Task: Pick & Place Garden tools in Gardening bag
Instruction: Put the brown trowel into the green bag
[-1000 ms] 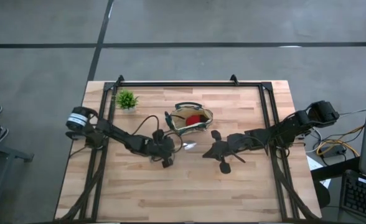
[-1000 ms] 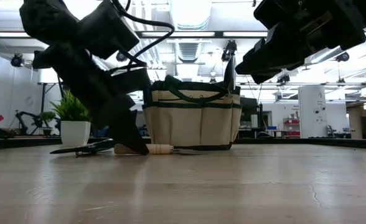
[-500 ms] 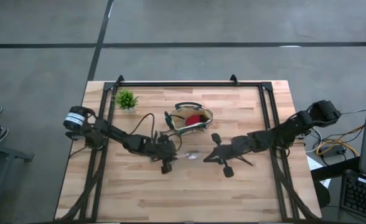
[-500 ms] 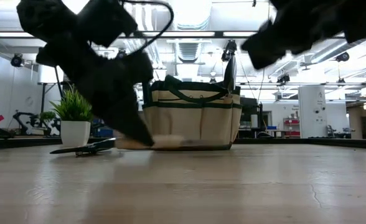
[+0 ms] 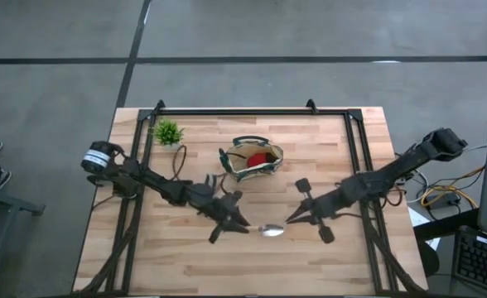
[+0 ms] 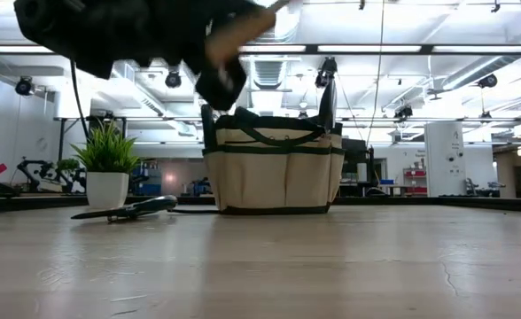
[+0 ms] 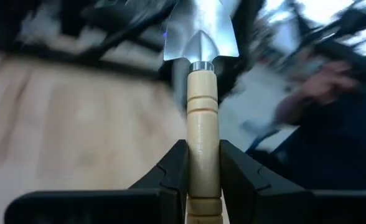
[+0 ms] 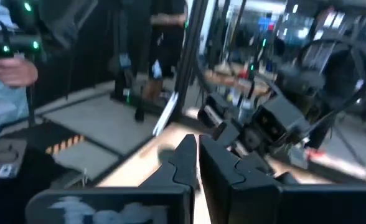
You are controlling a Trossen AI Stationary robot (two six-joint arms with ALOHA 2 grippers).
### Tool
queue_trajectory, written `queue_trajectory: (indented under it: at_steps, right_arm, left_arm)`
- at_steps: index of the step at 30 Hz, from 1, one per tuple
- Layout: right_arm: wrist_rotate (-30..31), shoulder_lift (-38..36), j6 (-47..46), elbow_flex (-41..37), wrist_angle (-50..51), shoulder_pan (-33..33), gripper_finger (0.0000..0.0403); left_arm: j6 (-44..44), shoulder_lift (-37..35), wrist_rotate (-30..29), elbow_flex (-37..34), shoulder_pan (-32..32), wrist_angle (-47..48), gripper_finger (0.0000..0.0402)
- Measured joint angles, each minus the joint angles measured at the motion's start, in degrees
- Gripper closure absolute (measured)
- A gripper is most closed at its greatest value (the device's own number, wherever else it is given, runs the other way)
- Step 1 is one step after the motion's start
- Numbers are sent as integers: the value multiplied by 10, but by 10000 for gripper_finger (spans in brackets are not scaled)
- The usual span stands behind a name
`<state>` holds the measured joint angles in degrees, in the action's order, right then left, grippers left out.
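Note:
My left gripper [image 5: 233, 222] is shut on the wooden-handled trowel [image 5: 264, 229], which it holds raised near the table's middle. The trowel's metal blade [image 5: 273, 230] points toward the table's right. The trowel's handle also shows high in the low view [image 6: 234, 31]. My right gripper [image 5: 293, 218] is shut and empty, its tips close to the blade. I cannot tell whether they touch it. The tan gardening bag [image 5: 252, 160] stands upright farther back, with a red piece [image 5: 261, 157] inside. A dark-handled pruner [image 6: 128, 210] lies flat on the table. My left gripper pinches the trowel's wooden handle [image 7: 203, 163] between its two fingers, well back from the metal collar. The fingers lie along the handle, which sticks out forward past their tips. The trowel is lifted clear of the table.
A small green potted plant [image 5: 168, 132] stands at the far left of the table. A black frame rail [image 5: 243, 112] runs along the far edge and down both sides. Bare wood lies along the near edge.
My left gripper has gone up and toward the table's near right with the trowel. The trowel lay by the bag's foot and is now lifted clear, blade toward the right. My right gripper has gone toward the near edge, close to the blade.

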<state>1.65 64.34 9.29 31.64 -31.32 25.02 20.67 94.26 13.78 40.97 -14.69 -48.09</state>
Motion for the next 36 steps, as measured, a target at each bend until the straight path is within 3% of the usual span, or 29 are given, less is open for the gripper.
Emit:
queue_trajectory:
  at_steps: [6,12,20,36]
  right_arm:
    - [0,-6,28,0,-34,0,375]
    - [2,38,33,0,-86,0,304]
    - [74,47,73,0,-139,-2,223]
    - [65,87,76,0,-174,-2,227]
  left_arm:
    - [-11,0,23,0,1,-85,335]
    - [-14,0,19,1,6,-115,335]
    - [-14,0,18,1,6,-115,335]
    - [-10,0,-9,5,13,-115,335]
